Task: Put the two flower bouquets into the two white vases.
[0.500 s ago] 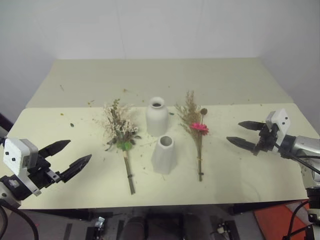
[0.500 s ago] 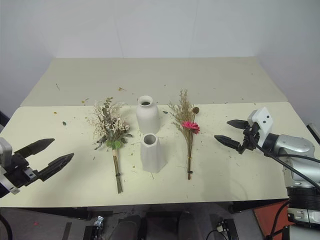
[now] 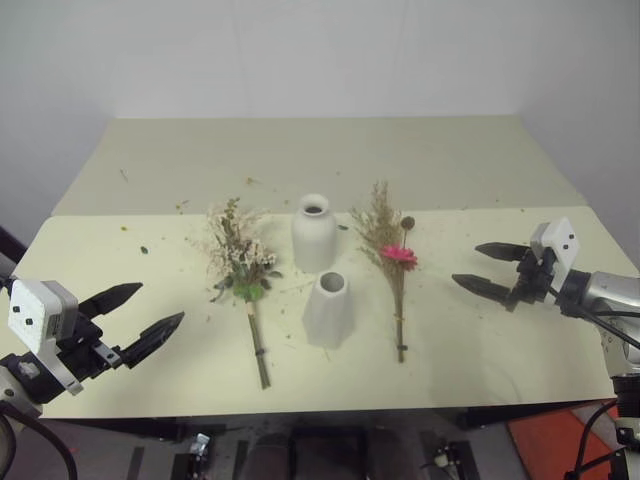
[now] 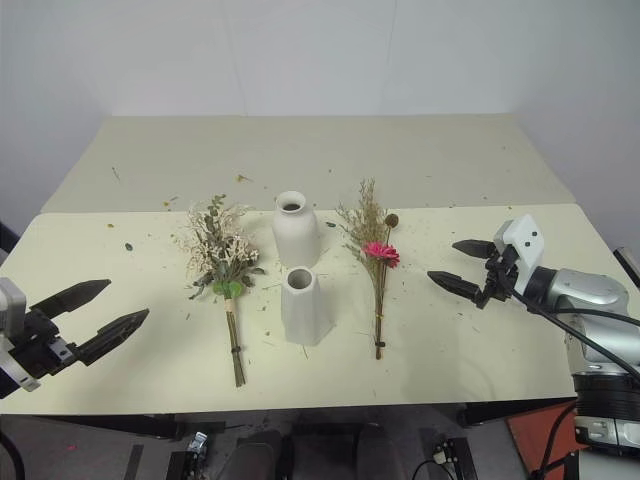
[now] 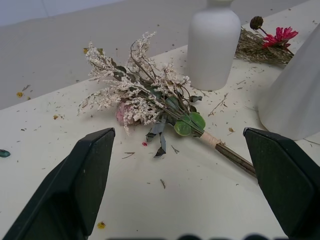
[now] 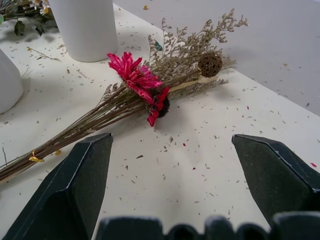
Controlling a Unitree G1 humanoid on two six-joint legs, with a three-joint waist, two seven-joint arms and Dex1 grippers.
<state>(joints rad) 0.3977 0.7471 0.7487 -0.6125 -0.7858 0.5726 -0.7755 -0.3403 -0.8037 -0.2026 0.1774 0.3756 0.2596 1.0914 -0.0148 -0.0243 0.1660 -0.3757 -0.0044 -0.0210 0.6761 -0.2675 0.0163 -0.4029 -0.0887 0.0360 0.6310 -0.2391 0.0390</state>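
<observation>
Two bouquets lie flat on the cream table (image 3: 480,340). The fuller bouquet (image 3: 240,262) with pale blooms and green leaves lies left of centre, its stem toward the front. The slim tan bouquet (image 3: 392,255) with one bright pink flower (image 6: 135,76) lies right of centre. Between them stand two white vases: a rounded bottle vase (image 3: 314,233) behind and a tapered cone vase (image 3: 328,309) in front. My left gripper (image 3: 140,313) hovers open at the front left, apart from the fuller bouquet (image 5: 150,97). My right gripper (image 3: 488,268) hovers open at the right, pointing at the slim bouquet.
Small dried flakes and leaf bits are scattered over the table around the bouquets. A second tabletop section extends behind to the white wall. The table's front edge runs near the left gripper. A red object (image 3: 545,440) sits on the floor at the front right.
My left gripper has stayed where it was. The right gripper, bouquets and vases have not moved.
</observation>
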